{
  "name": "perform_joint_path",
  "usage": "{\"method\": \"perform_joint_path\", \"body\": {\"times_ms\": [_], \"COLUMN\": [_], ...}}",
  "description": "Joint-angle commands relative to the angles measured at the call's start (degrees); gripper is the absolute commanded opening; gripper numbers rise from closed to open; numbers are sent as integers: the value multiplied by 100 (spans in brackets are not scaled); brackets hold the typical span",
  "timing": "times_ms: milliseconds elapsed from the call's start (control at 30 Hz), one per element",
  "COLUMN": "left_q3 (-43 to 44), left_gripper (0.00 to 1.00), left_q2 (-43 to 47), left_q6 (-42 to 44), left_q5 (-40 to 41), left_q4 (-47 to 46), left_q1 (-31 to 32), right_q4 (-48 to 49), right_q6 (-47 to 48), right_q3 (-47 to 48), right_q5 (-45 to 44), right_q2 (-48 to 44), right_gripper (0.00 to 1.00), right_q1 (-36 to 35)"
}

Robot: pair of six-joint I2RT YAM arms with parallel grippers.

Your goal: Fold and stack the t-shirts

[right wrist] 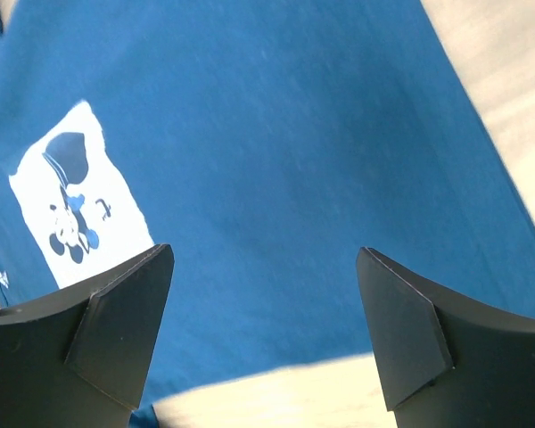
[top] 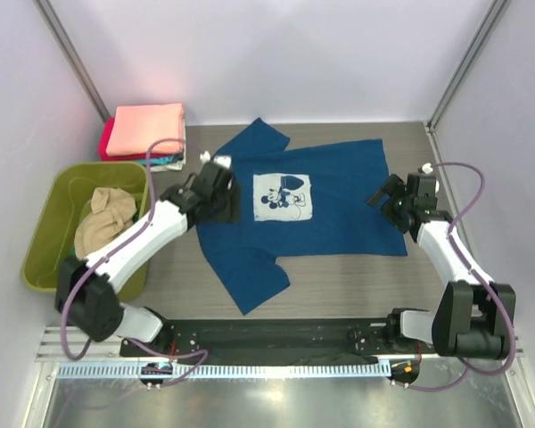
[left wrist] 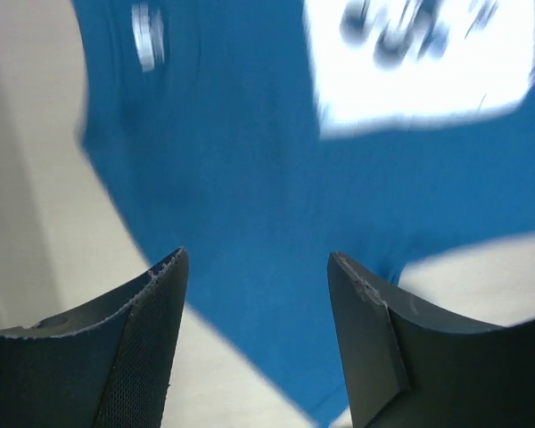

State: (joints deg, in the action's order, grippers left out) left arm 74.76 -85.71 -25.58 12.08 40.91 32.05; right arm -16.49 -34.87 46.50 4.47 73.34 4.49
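Observation:
A navy blue t-shirt [top: 330, 201] lies spread flat on the table, its white printed patch [top: 283, 196] facing up. My left gripper [top: 230, 203] hovers open and empty over the shirt's left edge near the collar. In the left wrist view the blurred blue cloth [left wrist: 250, 160] lies below the gripper [left wrist: 257, 256]. My right gripper [top: 381, 198] hovers open and empty over the shirt's right edge. In the right wrist view the cloth [right wrist: 276, 134] and the table lie below the gripper [right wrist: 264, 251]. A folded stack at the back left has a salmon-pink shirt [top: 145, 129] on top, over red [top: 107, 144] and teal [top: 168, 161] ones.
An olive-green plastic tub [top: 49, 236] stands at the left and holds a crumpled tan shirt [top: 105, 218]. Grey walls enclose the table at the back and on both sides. A black strip [top: 276, 339] runs along the near edge between the arm bases.

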Motion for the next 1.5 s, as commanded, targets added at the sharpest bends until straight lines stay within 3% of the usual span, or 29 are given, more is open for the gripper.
{"method": "perform_joint_path", "body": {"times_ms": [0, 233, 367, 700, 833, 933, 967, 1067, 1267, 1467], "left_q3": [-1330, -3369, -3967, -4971, -5164, -5182, -5165, -5138, -5068, -5068], "left_gripper": [65, 63, 63, 63, 54, 31, 14, 1, 0, 0], "left_q2": [797, 2206, 2523, 2358, 2103, 1910, 1900, 2102, 2708, 3024], "left_q6": [-710, -2096, -2732, -3339, -3365, -3365, -3365, -3365, -3269, -3190], "left_q5": [155, -522, -531, -926, -927, -952, -944, -778, -382, -285], "left_q4": [-136, -618, -987, -2261, -2631, -2895, -2921, -2878, -2483, -2166], "left_q1": [265, 1513, 2285, 2657, 2657, 2657, 2657, 2657, 2648, 2648], "right_q4": [155, -144, -372, -329, -250, -162, -161, -22, 874, 1131], "right_q6": [-239, -336, -354, -327, -301, -292, -283, -248, -686, -653], "right_q3": [-421, -1002, -1064, -1134, -1204, -1301, -1319, -1415, -1592, -1740], "right_q5": [-157, -420, -824, -640, -526, -202, -201, -263, 606, 459], "right_q2": [-687, -1725, -1972, -1384, -1261, -1156, -1112, -919, 169, 392], "right_gripper": [89, 90, 95, 99, 100, 100, 100, 100, 88, 82], "right_q1": [-71, -124, -124, 403, 938, 1378, 1466, 1774, 2091, 2091]}}
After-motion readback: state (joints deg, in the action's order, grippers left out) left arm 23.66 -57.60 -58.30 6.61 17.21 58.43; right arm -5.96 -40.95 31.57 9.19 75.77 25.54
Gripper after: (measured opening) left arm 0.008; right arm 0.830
